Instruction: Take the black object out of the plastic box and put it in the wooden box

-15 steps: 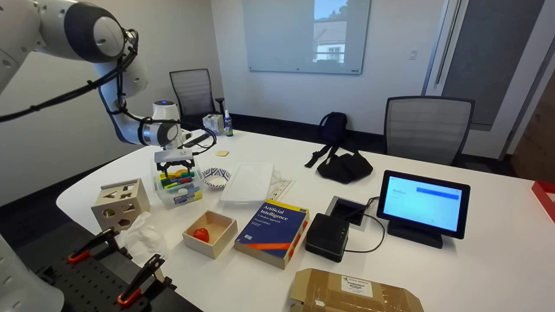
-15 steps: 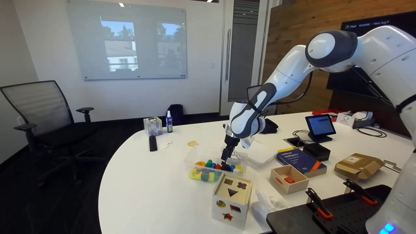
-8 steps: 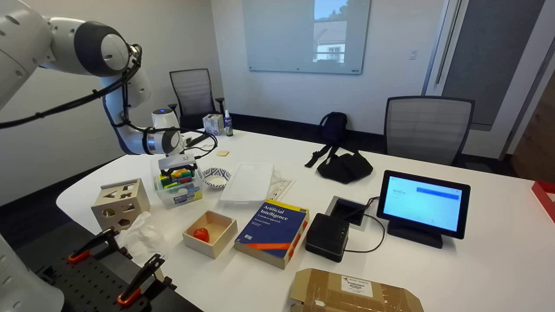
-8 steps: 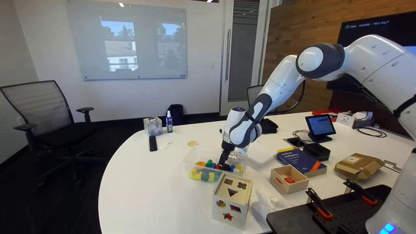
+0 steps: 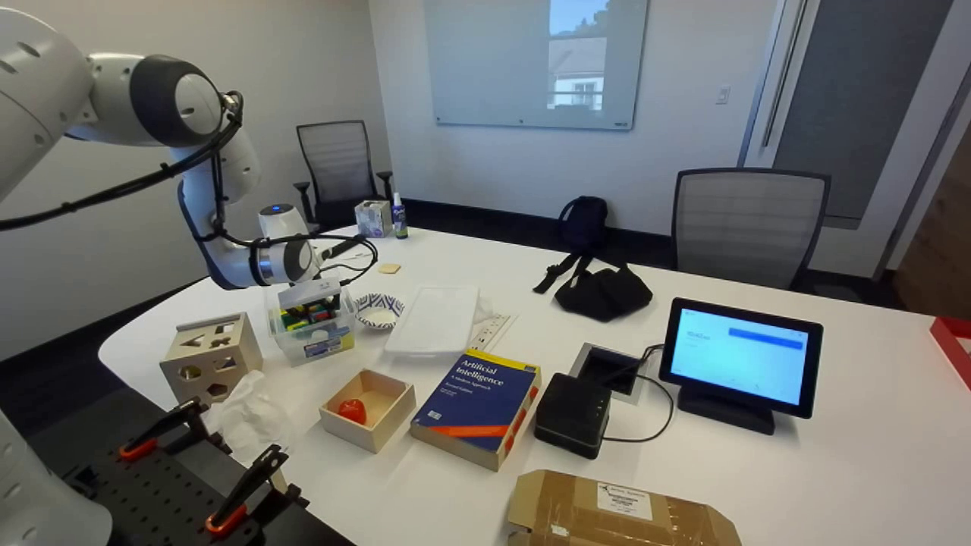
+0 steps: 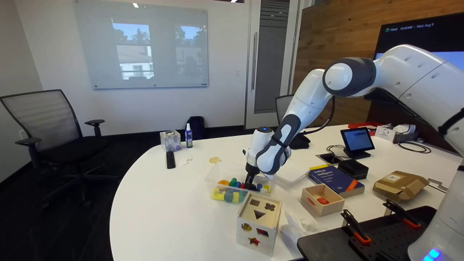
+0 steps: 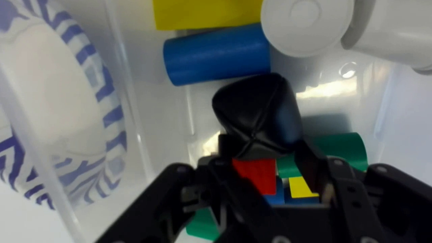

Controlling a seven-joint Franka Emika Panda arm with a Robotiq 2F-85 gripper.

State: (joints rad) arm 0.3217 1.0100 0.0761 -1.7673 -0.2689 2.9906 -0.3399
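The black object (image 7: 258,111) is inside the plastic box (image 5: 294,350). Leftmost on the table (image 5: 842,485) in an exterior view stands a wooden shape-sorting cube (image 5: 207,373), then a crumpled white sheet (image 5: 250,417) just beside it. Next comes the plastic box, with the claw (image 7: 266,148) down inside. In the wrist view the claw's fingers (image 7: 312,165) stand partly apart, one on either side of the black object's near end; whether they press on it, I cannot tell. Around it, left to right, show a blue cylinder (image 7: 217,54), a red block (image 7: 260,175) and a green cylinder (image 7: 347,148). Further right come the wooden box (image 5: 347,431), a red piece (image 5: 352,411) in its left part, and behind it a patterned bowl (image 5: 379,312) near the plastic box. After these lie a flat white lid (image 5: 434,320), a thick blue book (image 5: 479,402), a black device (image 5: 573,413) and, on a stand (image 5: 724,411), a lit screen (image 5: 740,353).
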